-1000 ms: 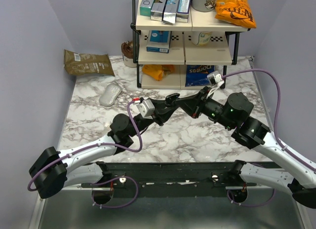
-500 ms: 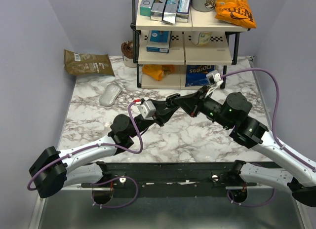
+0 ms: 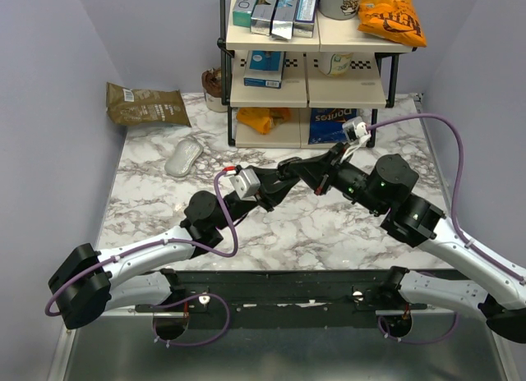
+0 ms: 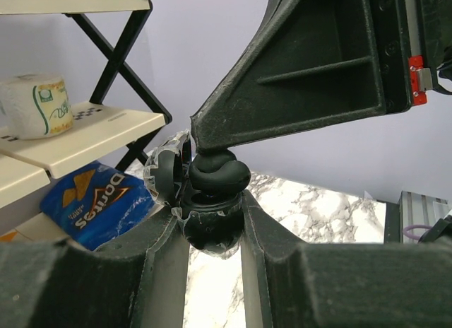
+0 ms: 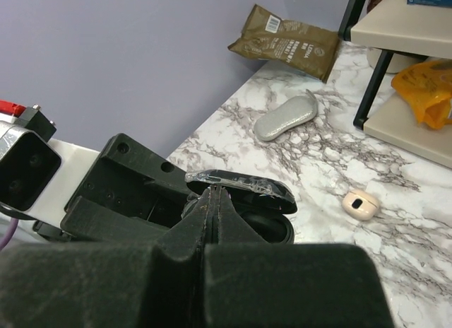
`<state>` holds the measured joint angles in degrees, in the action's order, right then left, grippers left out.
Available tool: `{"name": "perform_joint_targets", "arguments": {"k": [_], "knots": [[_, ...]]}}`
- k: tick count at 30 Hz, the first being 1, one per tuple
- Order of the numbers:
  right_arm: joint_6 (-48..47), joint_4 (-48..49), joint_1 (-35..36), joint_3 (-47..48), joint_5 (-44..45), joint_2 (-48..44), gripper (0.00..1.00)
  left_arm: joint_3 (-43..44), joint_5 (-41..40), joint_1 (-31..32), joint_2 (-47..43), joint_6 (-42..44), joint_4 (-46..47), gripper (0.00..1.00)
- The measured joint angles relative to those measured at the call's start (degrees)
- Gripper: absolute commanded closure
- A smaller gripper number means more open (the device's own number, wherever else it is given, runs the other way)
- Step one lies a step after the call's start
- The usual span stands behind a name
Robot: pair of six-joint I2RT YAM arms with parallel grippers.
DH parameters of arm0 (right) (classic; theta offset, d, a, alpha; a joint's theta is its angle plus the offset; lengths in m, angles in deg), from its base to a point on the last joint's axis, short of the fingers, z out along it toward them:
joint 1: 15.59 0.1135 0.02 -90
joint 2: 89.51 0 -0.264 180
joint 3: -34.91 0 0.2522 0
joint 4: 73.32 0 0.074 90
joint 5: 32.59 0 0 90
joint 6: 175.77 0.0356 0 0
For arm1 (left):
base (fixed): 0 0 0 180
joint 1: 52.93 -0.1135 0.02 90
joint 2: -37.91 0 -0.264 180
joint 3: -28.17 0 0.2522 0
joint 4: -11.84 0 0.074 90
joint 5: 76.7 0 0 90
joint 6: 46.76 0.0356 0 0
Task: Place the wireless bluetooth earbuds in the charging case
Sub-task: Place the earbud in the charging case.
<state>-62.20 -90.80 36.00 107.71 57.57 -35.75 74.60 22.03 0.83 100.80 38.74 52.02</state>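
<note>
My left gripper (image 4: 214, 225) is shut on the black charging case (image 4: 210, 229), held above the table with its lid (image 4: 164, 174) swung open. A black rounded earbud (image 4: 219, 174) sits in the case's mouth. The tip of my right gripper (image 5: 214, 194) rests right on top of it. The right gripper's fingers are pressed together with nothing between them. From the right wrist I see the open lid (image 5: 244, 189) and the case cavity (image 5: 272, 229) just beyond my tips. From above, both grippers meet at mid-table (image 3: 283, 176).
A shelf rack (image 3: 308, 85) with snack bags and boxes stands at the back. On the marble table (image 3: 329, 229) lie a grey oval pod (image 3: 183, 158), a brown bag (image 3: 146, 104) and a small beige case (image 5: 361, 203).
The right gripper's fingers have closed fully on nothing. Both arms have hardly moved; the left grip on the case is unchanged.
</note>
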Motion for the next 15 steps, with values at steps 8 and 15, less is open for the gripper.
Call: {"name": "perform_joint_targets", "arguments": {"k": [8,15], "knots": [[-1.03,0.13,0.55,-0.13,-0.02,-0.74,0.99,0.0,-0.31,0.0,-0.44,-0.02,0.0,1.0],[-1.11,0.07,0.59,-0.13,0.04,-0.76,0.89,0.0,-0.35,0.0,-0.48,-0.04,0.0,1.0]]}}
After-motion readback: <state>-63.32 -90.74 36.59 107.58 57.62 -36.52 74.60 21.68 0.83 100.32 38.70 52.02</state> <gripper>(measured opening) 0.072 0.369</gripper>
